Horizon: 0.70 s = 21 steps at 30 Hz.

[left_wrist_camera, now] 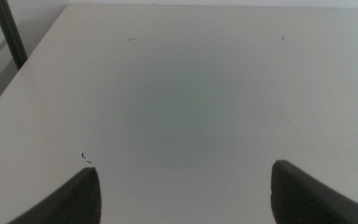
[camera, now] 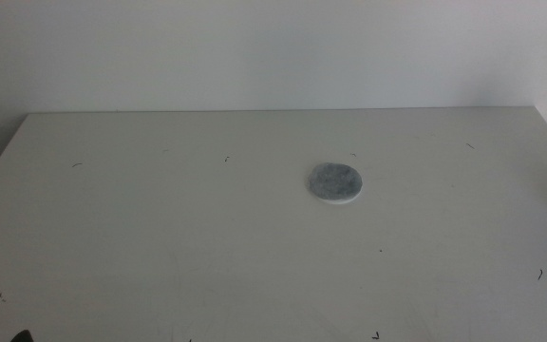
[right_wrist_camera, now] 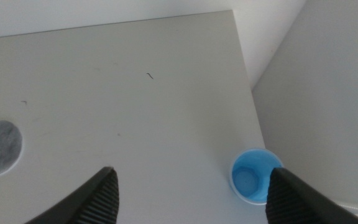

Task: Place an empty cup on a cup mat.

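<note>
Right gripper (right_wrist_camera: 191, 193), jaws spread, hangs above the table (right_wrist_camera: 135, 93); blue cup (right_wrist_camera: 253, 177) stands upright and empty near the edge, well apart from the cup mat (camera: 335, 182); left gripper (left_wrist_camera: 185, 193) waits open

Mottled stone-like cup mat (camera: 335, 182), smooth blue plastic cup (right_wrist_camera: 254, 176), matt white table (camera: 160, 237)

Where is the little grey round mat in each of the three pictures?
Middle view: the cup mat lies flat on the white table, a bit right of the picture's centre.
Left wrist view: not in it; only bare table between the open left gripper jaws.
Right wrist view: the mat is at the picture's left edge, partly cut off, far from the blue cup.
Shared landmark: the white tabletop.
</note>
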Each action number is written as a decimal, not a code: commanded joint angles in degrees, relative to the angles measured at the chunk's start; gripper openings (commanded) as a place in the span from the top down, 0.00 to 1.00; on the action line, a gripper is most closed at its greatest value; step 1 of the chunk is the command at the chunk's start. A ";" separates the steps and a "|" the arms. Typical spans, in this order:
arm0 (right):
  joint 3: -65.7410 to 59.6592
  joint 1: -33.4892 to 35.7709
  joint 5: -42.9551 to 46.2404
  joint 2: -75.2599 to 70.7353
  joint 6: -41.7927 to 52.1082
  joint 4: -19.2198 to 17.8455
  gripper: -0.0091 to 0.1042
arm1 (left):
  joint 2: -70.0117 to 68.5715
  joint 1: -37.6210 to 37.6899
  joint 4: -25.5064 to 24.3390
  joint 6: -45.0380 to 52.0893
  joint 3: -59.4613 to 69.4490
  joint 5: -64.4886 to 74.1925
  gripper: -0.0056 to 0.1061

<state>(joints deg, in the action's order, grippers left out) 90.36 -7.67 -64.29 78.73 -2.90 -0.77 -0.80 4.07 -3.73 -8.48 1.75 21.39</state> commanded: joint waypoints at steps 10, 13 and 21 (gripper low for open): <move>2.12 -13.78 1.42 2.70 0.90 0.77 0.39 | -0.52 -0.06 -0.02 -0.61 -0.34 -3.89 0.01; 2.12 -16.35 0.12 4.01 0.90 0.77 0.39 | -0.52 -0.06 -0.02 -0.61 -0.34 -3.89 0.01; -0.24 -20.39 -2.05 7.75 -0.01 0.77 0.40 | -0.52 -0.06 -0.02 -0.61 -0.34 -3.89 0.01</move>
<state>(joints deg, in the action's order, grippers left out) 89.46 -27.26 -68.60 88.02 -2.58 0.49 -0.80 4.07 -3.73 -8.48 1.75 21.39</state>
